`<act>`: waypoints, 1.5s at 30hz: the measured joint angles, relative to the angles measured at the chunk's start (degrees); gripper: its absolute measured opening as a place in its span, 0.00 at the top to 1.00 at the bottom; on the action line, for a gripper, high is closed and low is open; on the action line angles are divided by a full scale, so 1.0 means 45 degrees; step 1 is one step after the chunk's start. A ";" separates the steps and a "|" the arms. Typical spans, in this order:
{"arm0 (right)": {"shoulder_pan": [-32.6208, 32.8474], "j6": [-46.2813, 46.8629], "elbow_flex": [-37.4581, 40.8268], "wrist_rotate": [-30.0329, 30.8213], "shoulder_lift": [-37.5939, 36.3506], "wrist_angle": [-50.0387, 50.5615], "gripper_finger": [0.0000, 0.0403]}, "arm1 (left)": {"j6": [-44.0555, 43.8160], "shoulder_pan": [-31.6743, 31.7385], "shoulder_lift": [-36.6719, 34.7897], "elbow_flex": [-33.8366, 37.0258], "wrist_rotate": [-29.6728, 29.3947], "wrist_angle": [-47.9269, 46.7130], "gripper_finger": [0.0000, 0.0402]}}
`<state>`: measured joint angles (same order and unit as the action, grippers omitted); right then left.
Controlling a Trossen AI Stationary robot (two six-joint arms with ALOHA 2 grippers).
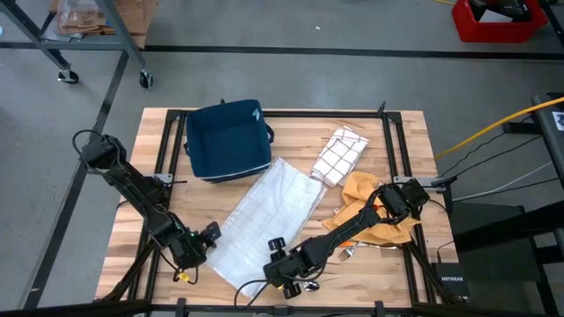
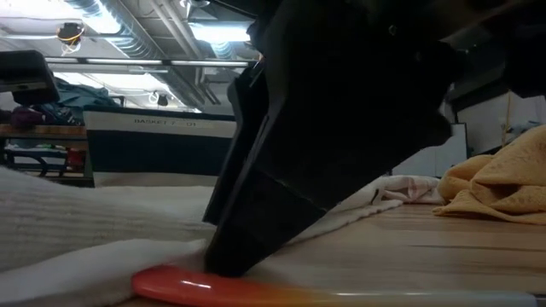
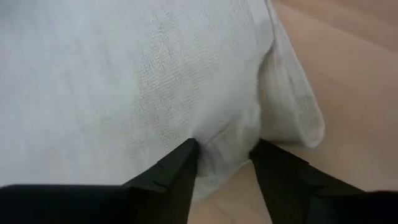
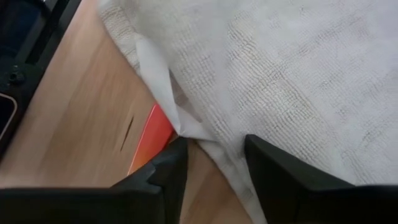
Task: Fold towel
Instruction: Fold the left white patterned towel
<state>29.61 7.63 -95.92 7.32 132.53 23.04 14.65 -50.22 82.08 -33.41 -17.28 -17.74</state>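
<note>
Orange strip [image 4: 152,140] under white towel [image 4: 298,81], right wrist and low views
</note>
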 joint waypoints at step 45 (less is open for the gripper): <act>0.0233 1.4397 -0.2443 -0.3038 0.0039 -0.2642 0.99 | -1.2322 0.1457 -0.0851 -0.2541 0.9842 0.0943 0.99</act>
<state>30.65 72.41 -106.91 -6.35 132.70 11.15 -40.80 -43.66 78.25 -44.84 27.01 -13.50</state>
